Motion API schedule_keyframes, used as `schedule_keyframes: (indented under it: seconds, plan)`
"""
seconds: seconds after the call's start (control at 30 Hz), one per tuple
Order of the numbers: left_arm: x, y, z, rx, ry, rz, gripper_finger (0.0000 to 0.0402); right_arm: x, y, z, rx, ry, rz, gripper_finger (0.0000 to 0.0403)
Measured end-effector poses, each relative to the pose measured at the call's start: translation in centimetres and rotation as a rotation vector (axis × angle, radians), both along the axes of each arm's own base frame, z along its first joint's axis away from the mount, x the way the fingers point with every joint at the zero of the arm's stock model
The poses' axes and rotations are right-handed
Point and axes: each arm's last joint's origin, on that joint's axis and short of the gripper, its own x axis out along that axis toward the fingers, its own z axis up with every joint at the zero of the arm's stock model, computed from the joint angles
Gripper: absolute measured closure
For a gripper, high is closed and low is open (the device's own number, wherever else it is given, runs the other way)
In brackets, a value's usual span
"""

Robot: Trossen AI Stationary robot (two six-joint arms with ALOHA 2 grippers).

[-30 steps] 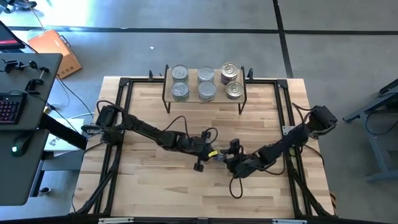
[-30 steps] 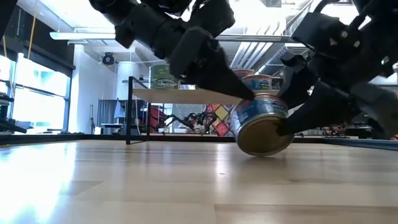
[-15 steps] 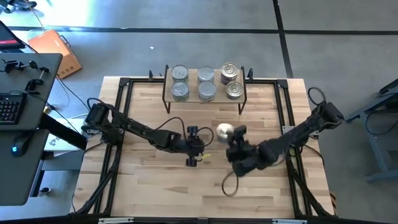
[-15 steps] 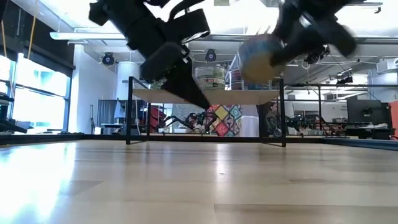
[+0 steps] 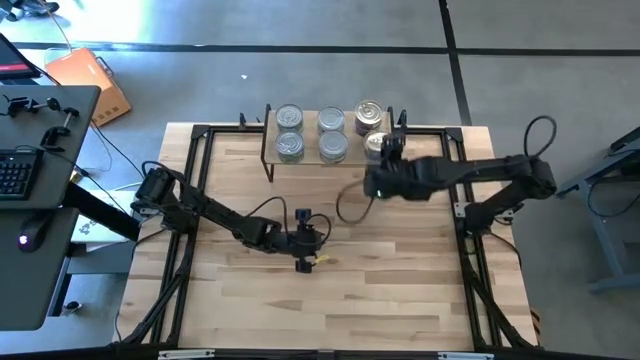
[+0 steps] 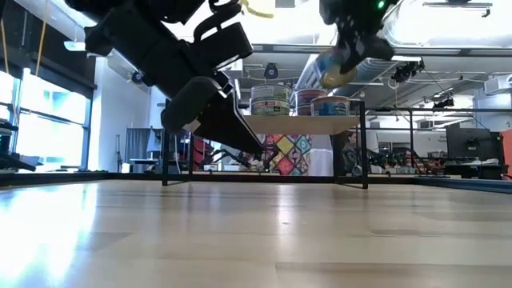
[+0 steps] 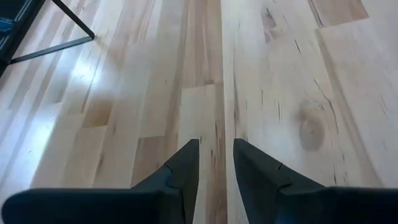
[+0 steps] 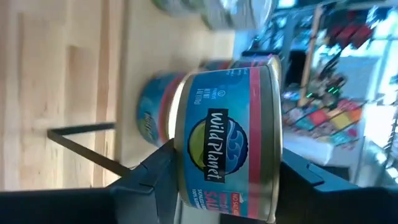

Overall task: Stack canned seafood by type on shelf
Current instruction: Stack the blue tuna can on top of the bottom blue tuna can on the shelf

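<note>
The right gripper (image 8: 224,180) pinches a blue-labelled tin (image 8: 227,134) between its dark fingers (image 8: 152,174), which press on the two flat faces, so the tin's short axis runs from finger to finger and its round labelled wall faces the wrist camera, the printed brand name reading sideways. The tin is a squat metal cylinder with a glossy blue and red paper band and a bright rim. In the high view this gripper (image 5: 385,165) hangs over the right end of the shelf (image 5: 330,158), a pale wooden board on thin black legs; in the low view the tin (image 6: 336,68) sits tilted in the air above the tins standing there. Five other tins (image 5: 289,117) stand on the board, lids up. The left gripper (image 7: 216,165) hovers mid-table over the pale slatted tabletop (image 7: 292,93), its tapered fingers slightly parted and pinching nothing.
</note>
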Motion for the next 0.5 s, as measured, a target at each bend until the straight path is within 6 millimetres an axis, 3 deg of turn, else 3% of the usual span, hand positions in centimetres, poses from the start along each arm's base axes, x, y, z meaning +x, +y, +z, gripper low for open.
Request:
schedule_keyframes:
  seconds: [0.23,0.5]
  plan:
    - [-0.1,0.0,-0.1,0.002,-0.008,0.004,0.0312,-0.1,-4.4,0.0,0.081,-0.027,-0.095,0.0233]
    - [-0.1,0.0,-0.1,0.0,-0.013,0.005,0.0312,-0.1,-5.1,0.0,0.101,-0.023,-0.094,0.0183]
